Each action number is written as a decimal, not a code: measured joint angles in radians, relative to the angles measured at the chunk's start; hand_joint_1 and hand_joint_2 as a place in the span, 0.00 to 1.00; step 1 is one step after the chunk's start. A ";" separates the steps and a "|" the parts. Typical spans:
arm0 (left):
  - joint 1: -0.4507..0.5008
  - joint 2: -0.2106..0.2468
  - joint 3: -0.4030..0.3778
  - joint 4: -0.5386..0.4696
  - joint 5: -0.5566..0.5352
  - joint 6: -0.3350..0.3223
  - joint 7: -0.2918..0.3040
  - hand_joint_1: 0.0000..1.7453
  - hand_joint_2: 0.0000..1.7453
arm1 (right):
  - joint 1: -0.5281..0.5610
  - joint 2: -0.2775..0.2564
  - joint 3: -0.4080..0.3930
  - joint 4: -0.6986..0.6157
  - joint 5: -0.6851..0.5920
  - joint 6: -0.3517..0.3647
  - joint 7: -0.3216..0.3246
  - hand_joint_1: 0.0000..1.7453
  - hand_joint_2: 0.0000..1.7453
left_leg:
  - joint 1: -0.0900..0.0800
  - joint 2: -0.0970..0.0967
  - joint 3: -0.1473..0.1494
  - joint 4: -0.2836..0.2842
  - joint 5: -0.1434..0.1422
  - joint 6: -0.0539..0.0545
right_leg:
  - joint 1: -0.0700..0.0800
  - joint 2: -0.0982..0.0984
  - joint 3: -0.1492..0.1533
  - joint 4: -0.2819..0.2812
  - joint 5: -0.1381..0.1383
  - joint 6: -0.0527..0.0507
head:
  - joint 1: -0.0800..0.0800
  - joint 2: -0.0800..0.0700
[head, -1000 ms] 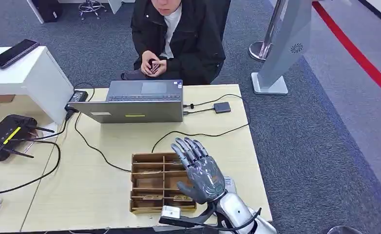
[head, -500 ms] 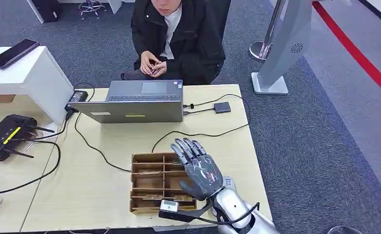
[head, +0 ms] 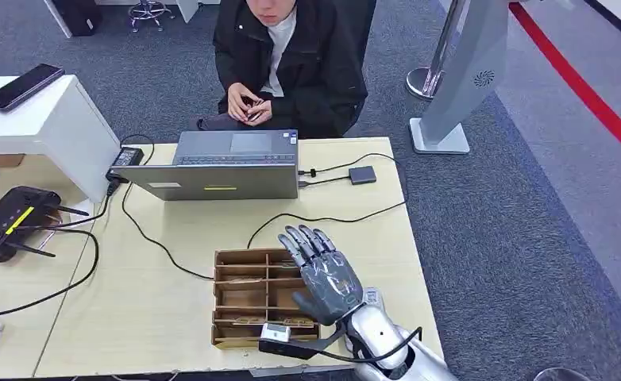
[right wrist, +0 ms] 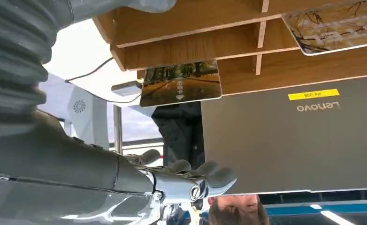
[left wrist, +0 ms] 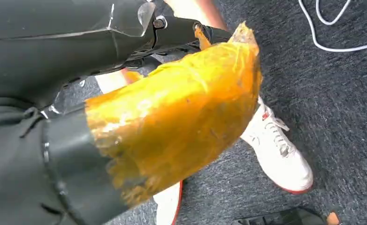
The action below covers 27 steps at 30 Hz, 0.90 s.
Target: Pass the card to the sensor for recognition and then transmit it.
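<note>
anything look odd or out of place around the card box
No, the cards stand in their slots in the wooden box. The right hand hovers open above the box, holding nothing. Nothing looks spilled or damaged.

An open laptop (head: 226, 165) sits on the table (head: 156, 278), facing a seated person (head: 287, 59). A black router (head: 9, 220) lies at the left, a phone (head: 21, 86) on the white shelf.
</note>
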<state>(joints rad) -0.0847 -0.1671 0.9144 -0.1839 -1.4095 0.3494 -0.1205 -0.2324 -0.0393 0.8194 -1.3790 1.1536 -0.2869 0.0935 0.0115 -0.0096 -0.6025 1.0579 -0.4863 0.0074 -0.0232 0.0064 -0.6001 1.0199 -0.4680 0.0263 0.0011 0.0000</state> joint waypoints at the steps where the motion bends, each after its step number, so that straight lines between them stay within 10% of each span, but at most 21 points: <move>1: -0.001 0.000 0.000 0.000 0.000 0.000 0.000 0.00 0.00 | -0.001 0.000 0.000 0.000 0.000 0.000 0.000 0.12 1.00 | 0.000 0.000 0.000 0.000 0.000 0.000 | 0.000 0.000 0.000 0.000 0.000 0.000 | 0.000 0.000; 27: -0.004 0.000 0.000 0.000 -0.001 0.000 0.001 0.00 0.00 | -0.007 0.000 0.001 0.000 -0.012 0.011 0.003 0.37 1.00 | 0.000 0.000 0.000 0.000 0.000 0.000 | 0.000 0.000 0.000 0.000 0.000 0.000 | 0.000 0.000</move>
<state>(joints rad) -0.0889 -0.1671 0.9140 -0.1839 -1.4107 0.3491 -0.1194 -0.2392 -0.0393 0.8202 -1.3787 1.1418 -0.2758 0.0969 0.0115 -0.0096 -0.6025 1.0579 -0.4863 0.0074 -0.0232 0.0064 -0.6001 1.0199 -0.4680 0.0263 0.0011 0.0000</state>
